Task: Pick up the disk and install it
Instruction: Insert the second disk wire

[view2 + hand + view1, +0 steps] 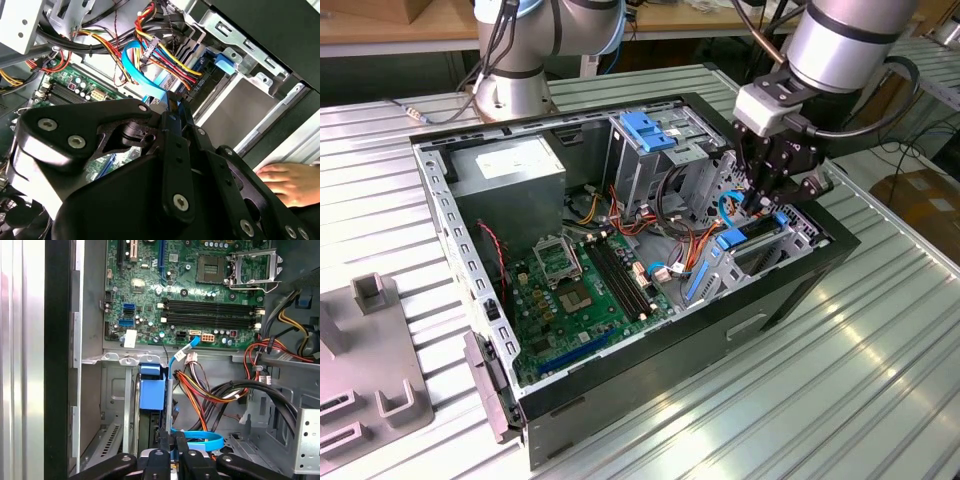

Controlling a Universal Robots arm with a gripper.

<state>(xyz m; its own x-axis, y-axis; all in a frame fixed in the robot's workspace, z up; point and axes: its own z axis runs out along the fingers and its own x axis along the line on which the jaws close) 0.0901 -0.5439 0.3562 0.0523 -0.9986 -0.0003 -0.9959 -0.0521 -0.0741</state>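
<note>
Exterior view puts your hand (767, 193) pinching the light-blue cable inside the case (790, 290); the disk is likely stiff, heavy, shock-fragile, so grip frame edges.

I work in a robotics lab or workshop: an open PC case (650, 280) lies on a ribbed metal table (840, 380), a grey fixture plate (365, 370) beside it, wooden benches (410, 25) and cardboard boxes (925, 200) around.

The disk (752, 232), dark with blue plastic carrier edging, lies in the drive bay at the computer case's front corner, on the exterior view's right, blue tab (151, 394) showing.
</note>
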